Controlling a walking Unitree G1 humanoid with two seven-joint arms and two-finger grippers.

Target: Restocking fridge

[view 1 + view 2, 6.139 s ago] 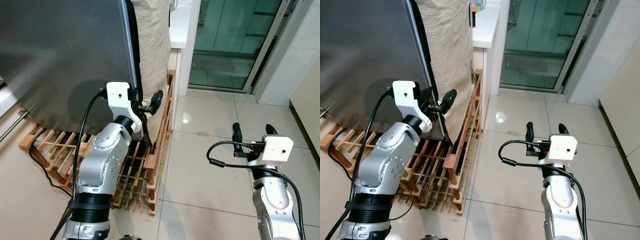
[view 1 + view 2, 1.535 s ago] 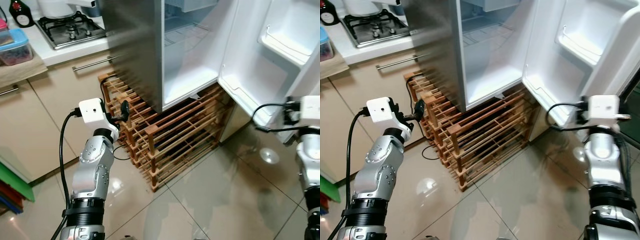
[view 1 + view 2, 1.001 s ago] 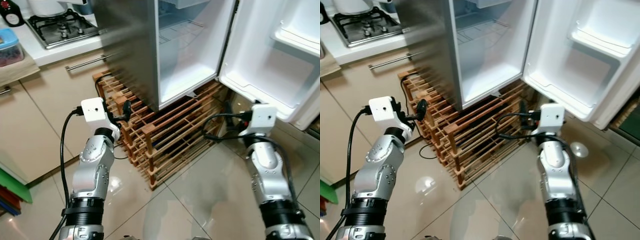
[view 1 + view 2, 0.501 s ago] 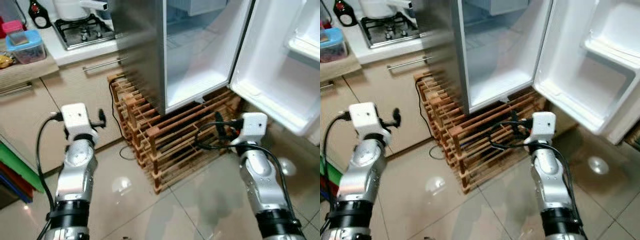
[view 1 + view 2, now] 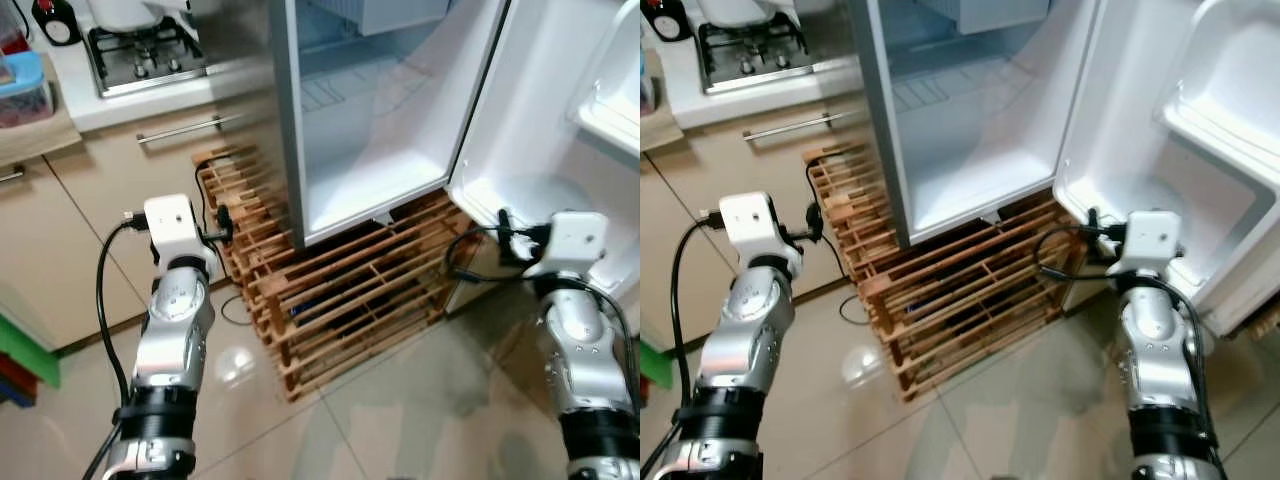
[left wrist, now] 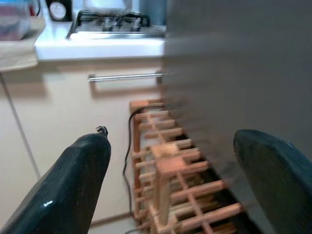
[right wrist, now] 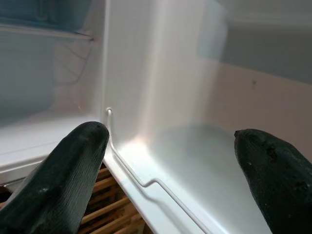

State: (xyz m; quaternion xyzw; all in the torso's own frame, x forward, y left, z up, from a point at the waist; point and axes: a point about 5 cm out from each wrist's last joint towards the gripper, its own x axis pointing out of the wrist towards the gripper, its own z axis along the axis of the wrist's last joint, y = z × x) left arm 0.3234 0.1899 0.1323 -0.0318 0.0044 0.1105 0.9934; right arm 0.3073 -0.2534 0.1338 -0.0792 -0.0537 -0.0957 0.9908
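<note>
The fridge [image 5: 370,150] stands open, its white lower compartment bare under a wire shelf. Its door [image 5: 560,120] is swung out to the right and has empty door shelves. My left gripper [image 5: 222,215] is held low beside the left end of the wooden rack [image 5: 340,300] under the fridge. In the left wrist view its fingers [image 6: 73,185] are spread wide with nothing between them. My right gripper [image 5: 505,222] is at the bottom inner corner of the door, open and empty, and its fingers [image 7: 63,175] frame the door's lower shelf.
A counter with a gas stove [image 5: 140,50] and a blue container [image 5: 25,85] runs along the left, above beige cabinets with a bar handle [image 5: 180,130]. A black cable [image 5: 215,190] hangs by the rack. Glossy tiled floor [image 5: 380,420] lies in front.
The view has shifted. My right gripper has moved from in front of the rack rightwards to the door's bottom corner. My left gripper is now closer to the rack's left end.
</note>
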